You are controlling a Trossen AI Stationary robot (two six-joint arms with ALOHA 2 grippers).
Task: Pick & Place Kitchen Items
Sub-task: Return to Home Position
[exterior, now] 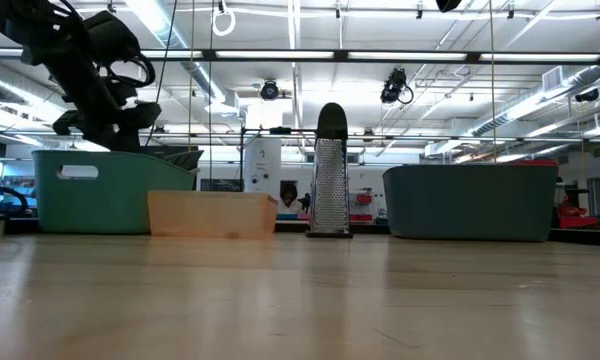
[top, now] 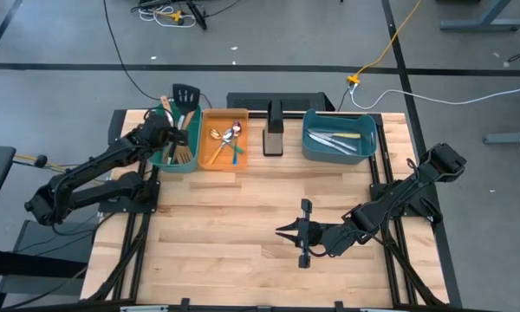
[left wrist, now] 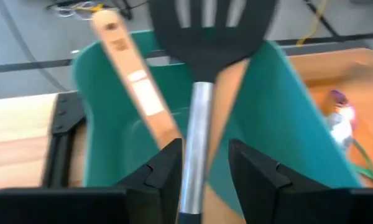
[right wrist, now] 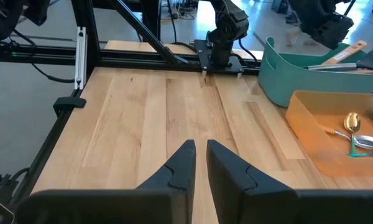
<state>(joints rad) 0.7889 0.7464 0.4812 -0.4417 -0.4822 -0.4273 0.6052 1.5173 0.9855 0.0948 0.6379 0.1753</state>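
Note:
A black slotted turner (top: 185,94) with a steel handle lies slanted in the teal bin (top: 178,166). Its head (left wrist: 211,37) sticks out over the bin's far rim, beside pale wooden spatulas (left wrist: 133,81). My left gripper (left wrist: 205,162) is open over the teal bin (left wrist: 280,112), with one finger on each side of the steel handle (left wrist: 196,124). My right gripper (top: 282,232) is well above the bare table, just right of centre toward the front. Its fingers (right wrist: 186,155) are nearly together and hold nothing. Spoons (top: 228,139) lie in the orange bin (top: 210,165). Knives (top: 338,139) lie in the blue bin (top: 338,158). My left gripper's fingers straddle the turner's steel handle (left wrist: 196,143) partway along it, with a clear gap between the handle and one finger (left wrist: 248,168). The other finger (left wrist: 168,168) is right against the handle; I cannot tell whether it touches. The turner lies slanted in the teal bin.
A steel box grater (top: 274,134) stands upright between the orange and blue bins at the table's far edge. The three bins stand in a row along that edge. Bare wood spans the middle and front of the table (top: 234,234). Black frame rails run along both sides.

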